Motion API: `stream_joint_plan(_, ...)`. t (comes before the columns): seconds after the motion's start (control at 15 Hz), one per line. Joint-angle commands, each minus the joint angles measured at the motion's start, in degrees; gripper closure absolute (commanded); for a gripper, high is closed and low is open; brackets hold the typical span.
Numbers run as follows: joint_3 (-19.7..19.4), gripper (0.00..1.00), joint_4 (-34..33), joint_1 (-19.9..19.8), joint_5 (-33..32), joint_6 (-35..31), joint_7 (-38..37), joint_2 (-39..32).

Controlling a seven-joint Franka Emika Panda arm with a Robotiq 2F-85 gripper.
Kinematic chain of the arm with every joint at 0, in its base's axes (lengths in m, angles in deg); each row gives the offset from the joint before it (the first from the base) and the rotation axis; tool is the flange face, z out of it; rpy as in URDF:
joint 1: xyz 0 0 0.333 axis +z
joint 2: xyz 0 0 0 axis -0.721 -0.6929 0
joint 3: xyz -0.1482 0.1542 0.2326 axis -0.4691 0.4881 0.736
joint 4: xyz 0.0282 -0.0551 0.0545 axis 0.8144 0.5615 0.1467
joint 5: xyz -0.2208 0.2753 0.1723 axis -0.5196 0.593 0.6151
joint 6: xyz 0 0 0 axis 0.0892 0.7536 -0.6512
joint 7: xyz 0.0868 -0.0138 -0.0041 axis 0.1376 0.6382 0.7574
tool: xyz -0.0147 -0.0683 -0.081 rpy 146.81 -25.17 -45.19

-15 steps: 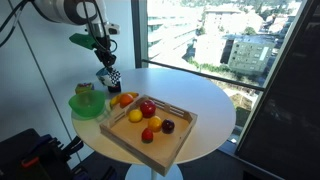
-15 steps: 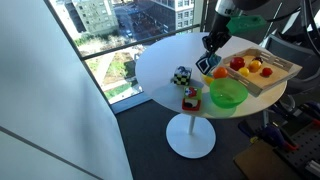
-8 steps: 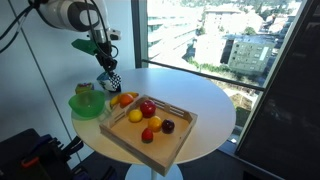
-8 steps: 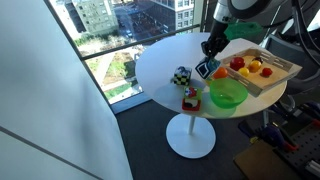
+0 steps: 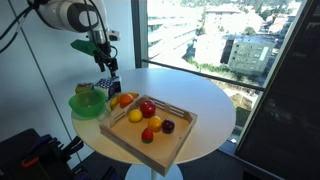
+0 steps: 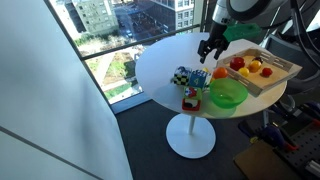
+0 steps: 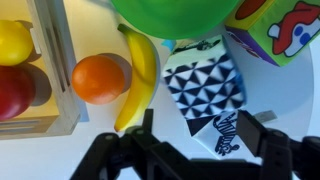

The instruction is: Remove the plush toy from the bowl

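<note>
Plush toy: a small soft toy with light blue edging and a black-and-white geometric pattern. It is tilted over the white bench, outside the bowl.
Toy's neighbours: in the wrist view its top edge is just beside the rim of the bowl. Its left side is next to a banana. I cannot tell whether they touch.
Bowl: round and bright green, near the bench edge. Its inside is clearly visible in both exterior views.
Jaws: spread apart. In the wrist view one finger sits on each side of the toy's lower end, with white bench showing only between the left finger and the toy.
Gripper: hangs above the toy in both exterior views, pointing down, clear of the bench.
Fruit by the toy: an orange is close to the banana on its far side from the toy.
Wooden tray: square, with a raised rim, just beyond the orange. It holds a lemon and a red apple.
Colourful cube: sits beside the bowl, close to the toy's upper right corner.
</note>
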Motion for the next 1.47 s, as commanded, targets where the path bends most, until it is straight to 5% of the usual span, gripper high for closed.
stream_joint_plan(0.0, 0.19, 0.00, 0.25, 0.25, -0.31, 0.42, -0.66, 1.82)
stream_joint_plan(1.4, -1.58, 0.00, 5.66, -4.05, -0.16, 22.17, -0.87, 21.00)
